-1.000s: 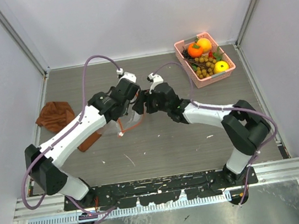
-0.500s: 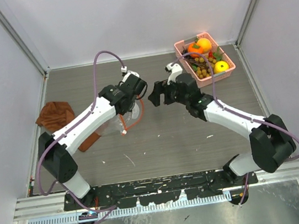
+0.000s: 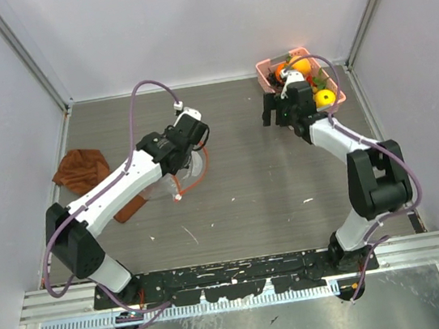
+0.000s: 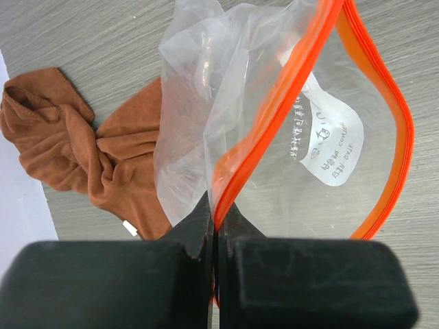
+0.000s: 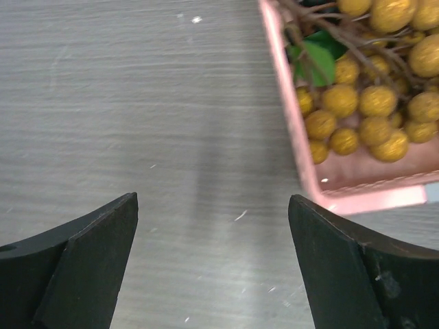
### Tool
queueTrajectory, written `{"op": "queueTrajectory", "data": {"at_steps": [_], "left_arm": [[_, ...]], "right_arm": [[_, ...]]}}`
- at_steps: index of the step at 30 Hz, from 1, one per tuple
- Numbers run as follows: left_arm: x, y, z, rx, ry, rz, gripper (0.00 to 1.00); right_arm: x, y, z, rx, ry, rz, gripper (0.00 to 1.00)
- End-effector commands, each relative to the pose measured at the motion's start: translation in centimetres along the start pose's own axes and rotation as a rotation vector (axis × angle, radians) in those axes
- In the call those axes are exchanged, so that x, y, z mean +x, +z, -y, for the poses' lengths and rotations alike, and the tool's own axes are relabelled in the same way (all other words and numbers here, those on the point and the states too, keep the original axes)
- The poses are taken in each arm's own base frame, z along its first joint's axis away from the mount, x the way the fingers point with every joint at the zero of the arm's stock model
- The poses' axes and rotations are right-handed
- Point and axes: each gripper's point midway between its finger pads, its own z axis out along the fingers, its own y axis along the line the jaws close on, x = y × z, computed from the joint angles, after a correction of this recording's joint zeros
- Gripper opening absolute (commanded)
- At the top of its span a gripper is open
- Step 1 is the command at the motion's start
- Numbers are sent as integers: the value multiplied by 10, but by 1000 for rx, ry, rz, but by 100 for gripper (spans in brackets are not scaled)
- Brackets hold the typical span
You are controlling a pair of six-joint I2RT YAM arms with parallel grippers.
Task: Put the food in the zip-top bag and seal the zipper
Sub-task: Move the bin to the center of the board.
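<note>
Just right of the spread right gripper (image 5: pixel 211 205), the pink basket (image 5: pixel 377 197) wall could snag a descending finger; the left gripper (image 4: pixel 214 233) pinches the zipper (image 4: pixel 276 116).

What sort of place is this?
Probably a robot test booth, not a kitchen: plain white walls enclose a grey wood-grain table, two white-and-black robot arms are mounted at its near edge, and a pink plastic basket holds toy fruit.
</note>
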Motion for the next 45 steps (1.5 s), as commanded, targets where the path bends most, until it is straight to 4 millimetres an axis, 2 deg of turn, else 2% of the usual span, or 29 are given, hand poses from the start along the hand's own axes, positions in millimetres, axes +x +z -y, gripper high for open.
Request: {"op": "queueTrajectory", "data": {"at_steps": [1,6,12,17,26,31,40,45], "left_arm": [[-17,-12,-9,16,-41,86,0],[-15,-11,-9,11,-36,79,0],[-13,-9,-10,3,-30,65,0],[-12,-9,-10,-1,-28,60,0],[-13,-11,-10,14,-39,65,0],[-13,-13,-10,19,-41,68,0],[-14,-15,-12,19,-43,74,0],[-14,-16,-10,29,-43,75,0]], "right_arm": [[-43,18,25,67,-41,69,95],[-44,40,47,119,-72,24,96],[-6,48,42,75,-35,-119,96],[22,36,35,39,8,-206,96],[47,-2,15,-34,91,-259,92],[64,-19,-8,-101,106,-295,89],[63,-47,-39,-189,84,-292,88],[41,-52,-33,-155,33,-244,88]]}}
